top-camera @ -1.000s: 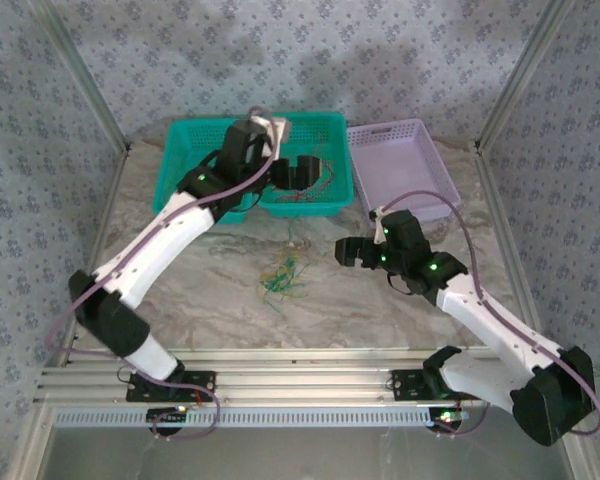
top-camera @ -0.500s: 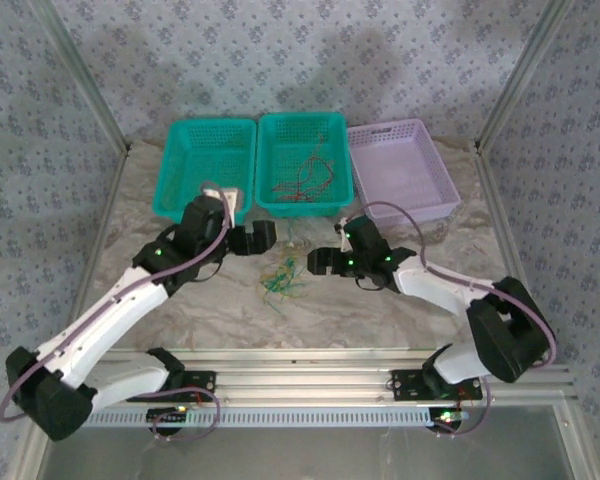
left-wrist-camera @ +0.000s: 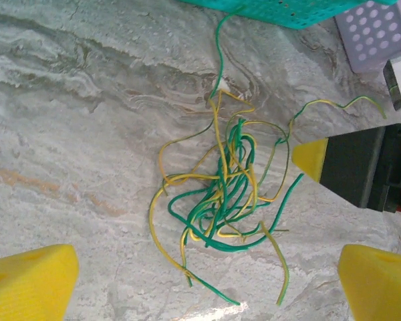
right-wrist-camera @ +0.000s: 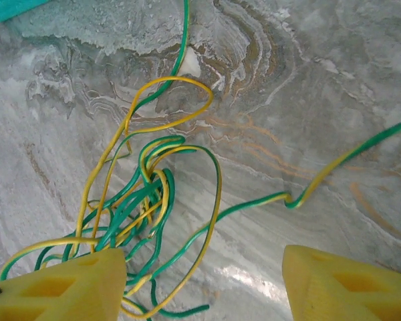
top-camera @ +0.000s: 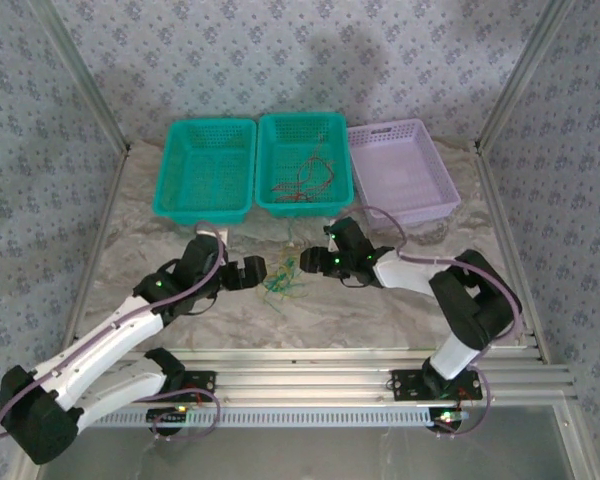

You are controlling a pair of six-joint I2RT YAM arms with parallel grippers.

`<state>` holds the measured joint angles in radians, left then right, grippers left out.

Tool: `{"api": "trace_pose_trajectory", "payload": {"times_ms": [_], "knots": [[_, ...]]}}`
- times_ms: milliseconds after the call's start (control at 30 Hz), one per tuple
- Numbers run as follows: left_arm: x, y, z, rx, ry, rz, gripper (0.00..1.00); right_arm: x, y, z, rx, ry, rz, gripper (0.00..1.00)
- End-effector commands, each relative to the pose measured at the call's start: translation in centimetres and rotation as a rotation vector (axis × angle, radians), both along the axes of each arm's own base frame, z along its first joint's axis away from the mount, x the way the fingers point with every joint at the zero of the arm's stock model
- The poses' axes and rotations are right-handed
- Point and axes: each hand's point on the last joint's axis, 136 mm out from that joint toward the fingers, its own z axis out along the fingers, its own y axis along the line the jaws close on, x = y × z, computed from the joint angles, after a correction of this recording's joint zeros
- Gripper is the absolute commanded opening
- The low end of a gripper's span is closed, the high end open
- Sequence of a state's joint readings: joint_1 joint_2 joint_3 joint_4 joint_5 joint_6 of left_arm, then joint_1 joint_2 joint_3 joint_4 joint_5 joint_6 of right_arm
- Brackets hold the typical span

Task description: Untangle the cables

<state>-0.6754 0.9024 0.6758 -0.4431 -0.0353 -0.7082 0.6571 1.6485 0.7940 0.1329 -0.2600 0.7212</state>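
Both arms have dropped in beside the green-and-yellow cables [left-wrist-camera: 220,200], a knot on the table [top-camera: 150,235] just near of the middle teal basket [top-camera: 302,210], left gripper [top-camera: 254,271] gaping wide on its left, right gripper [top-camera: 315,262] parted astride strands on its right, gripping nothing, so the untangling looks barely begun.

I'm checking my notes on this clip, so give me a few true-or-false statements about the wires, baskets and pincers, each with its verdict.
1. The green and yellow tangle lies on the marble table. True.
2. The left pincer is shut on the tangle. False: its jaws stand wide apart and hold nothing.
3. The red wires lie in the lilac basket. False: they lie in the middle teal basket.
4. The right pincer sits low over the tangle, with strands between its fingers. True.
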Motion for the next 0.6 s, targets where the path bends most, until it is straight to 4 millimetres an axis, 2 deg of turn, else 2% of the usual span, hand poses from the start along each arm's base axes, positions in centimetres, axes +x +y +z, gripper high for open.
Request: {"api": "trace_pose_trajectory", "payload": {"times_ms": [0, 200, 333, 567], "knots": [[-0.2, -0.2, -0.1, -0.047, -0.004, 0.025, 0.99, 1.0, 1.8, 0.8, 0.065, 0.001, -0.004, 0.58], [-1.1, -0.7, -2.4, -0.067, 0.041, 0.029, 0.99, 1.3, 2.8, 0.1, 0.082, 0.023, 0.0, 0.45], [-1.4, -1.2, -3.8, -0.065, 0.061, 0.025, 0.99, 1.5, 2.8, -0.2, 0.078, 0.024, -0.011, 0.31], [-1.1, -2.3, -5.7, -0.051, 0.092, 0.013, 0.99, 1.7, 2.6, 0.7, 0.07, -0.001, -0.011, 0.06]]}}
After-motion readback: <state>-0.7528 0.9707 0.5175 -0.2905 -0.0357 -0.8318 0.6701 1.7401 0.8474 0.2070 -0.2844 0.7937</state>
